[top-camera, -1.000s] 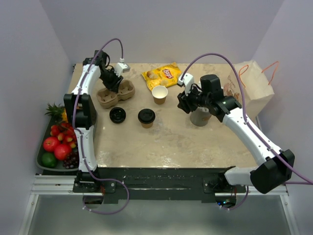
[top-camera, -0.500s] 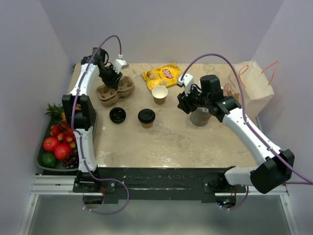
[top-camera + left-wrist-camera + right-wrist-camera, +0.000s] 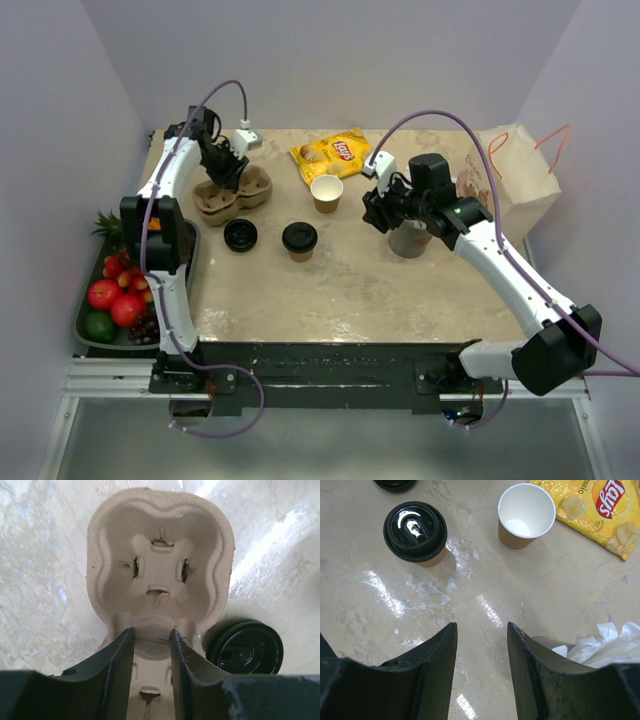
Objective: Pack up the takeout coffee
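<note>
Overhead, left end effector grip unclear; wrist view shows it pinching carrier ridge; right end effector spread, empty.

Table; lidded cup; loose lid; chips.

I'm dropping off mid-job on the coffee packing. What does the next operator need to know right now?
Left gripper: closed on the middle ridge of the pulp carrier; no cup in it yet.
Right gripper: open, empty, hovering beside the straw cup.
Lidded cup stands mid-table; open cup stands near the chips; loose lid lies by the carrier.
Done: one cup lidded. Left: probably lid the second, then seat the cups in the carrier.
</note>
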Robot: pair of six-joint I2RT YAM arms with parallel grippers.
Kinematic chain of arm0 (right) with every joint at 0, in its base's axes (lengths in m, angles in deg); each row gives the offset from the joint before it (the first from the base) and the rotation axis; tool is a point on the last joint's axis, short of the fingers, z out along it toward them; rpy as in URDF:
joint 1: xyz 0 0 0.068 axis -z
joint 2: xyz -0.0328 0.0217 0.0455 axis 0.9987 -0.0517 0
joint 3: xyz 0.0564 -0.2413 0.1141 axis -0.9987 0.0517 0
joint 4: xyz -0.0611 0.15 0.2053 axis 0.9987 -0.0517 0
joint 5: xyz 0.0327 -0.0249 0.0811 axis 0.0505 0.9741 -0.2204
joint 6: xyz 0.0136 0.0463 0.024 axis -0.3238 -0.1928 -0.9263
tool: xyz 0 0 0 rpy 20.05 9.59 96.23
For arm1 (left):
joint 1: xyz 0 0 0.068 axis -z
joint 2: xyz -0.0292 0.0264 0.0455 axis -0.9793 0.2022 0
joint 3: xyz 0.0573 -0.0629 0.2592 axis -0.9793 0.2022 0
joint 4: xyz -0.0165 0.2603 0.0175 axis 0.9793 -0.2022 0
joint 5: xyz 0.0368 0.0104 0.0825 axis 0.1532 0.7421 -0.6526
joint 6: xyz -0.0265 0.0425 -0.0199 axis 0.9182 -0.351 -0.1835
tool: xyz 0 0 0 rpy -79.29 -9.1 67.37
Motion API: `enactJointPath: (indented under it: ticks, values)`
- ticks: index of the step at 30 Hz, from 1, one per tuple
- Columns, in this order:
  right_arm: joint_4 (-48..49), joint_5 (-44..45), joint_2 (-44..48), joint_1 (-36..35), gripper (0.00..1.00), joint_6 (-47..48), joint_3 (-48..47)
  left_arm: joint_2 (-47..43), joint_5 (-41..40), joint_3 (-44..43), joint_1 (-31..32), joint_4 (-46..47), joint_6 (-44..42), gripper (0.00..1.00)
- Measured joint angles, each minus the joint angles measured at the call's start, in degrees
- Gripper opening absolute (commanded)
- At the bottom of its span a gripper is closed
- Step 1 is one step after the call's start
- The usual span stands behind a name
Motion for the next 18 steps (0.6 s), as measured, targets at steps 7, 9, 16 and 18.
enactJointPath:
  ticks: [7,9,16,18]
  values:
    - [0.02,0.0,0.0,0.0,0.48,-0.04,0.04,0.04,-5.05,-2.29,-0.02,-1.81,-2.75,0.1]
    - [0.07,0.0,0.0,0.0,0.48,-0.09,0.07,0.04,-6.01,-4.68,-0.02,-1.99,-3.23,0.09]
    - [0.04,-0.02,0.0,0.0,0.48,-0.15,0.11,-1.05,-7.06,-7.61,0.22,-2.01,-6.23,0.06]
    - [0.07,-0.02,0.0,0.0,0.48,-0.17,0.11,0.26,-8.55,-8.87,0.52,-6.49,-7.78,0.06]
